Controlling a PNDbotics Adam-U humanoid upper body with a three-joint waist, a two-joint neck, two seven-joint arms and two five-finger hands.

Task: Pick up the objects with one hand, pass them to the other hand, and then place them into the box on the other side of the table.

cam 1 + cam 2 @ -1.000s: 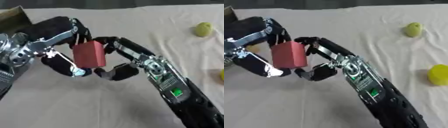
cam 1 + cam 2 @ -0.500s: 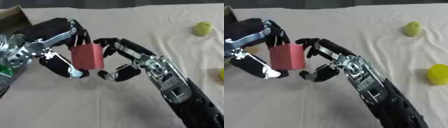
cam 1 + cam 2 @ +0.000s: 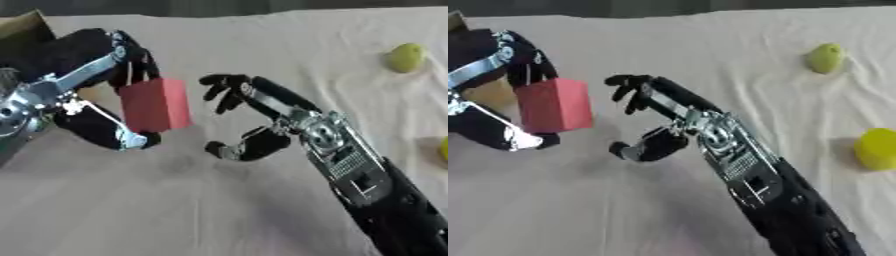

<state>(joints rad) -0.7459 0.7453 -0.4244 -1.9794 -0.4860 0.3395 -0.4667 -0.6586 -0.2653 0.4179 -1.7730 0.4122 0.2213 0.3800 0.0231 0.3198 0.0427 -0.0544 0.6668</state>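
Left of centre, above the cloth-covered desk (image 3: 262,45): left robot hand (image 3: 96,95) has the red block (image 3: 156,104) pinched between fingers on top and thumb below. Block upright, clear of the desk surface, its shadow on the cloth beneath.

Centre of frame: right robot hand (image 3: 262,117) spread wide, fingers extended toward the block, thumb curved below. It holds nothing. A visible gap separates its fingertips from the block's right face; no contact. Black forearm with silver joints runs down to the lower right corner.

Upper left corner: edge of a cardboard box (image 3: 22,30), partly hidden behind the left arm.

Upper right: a yellow-green fruit, pear-like (image 3: 825,57), lying on the cloth, well apart from both hands.

Right edge, mid-height: a yellow round object (image 3: 877,148), also on the cloth, below the pear-like fruit. Cannot tell what kind of object it is.

Cloth pale beige, wrinkled toward the right side.
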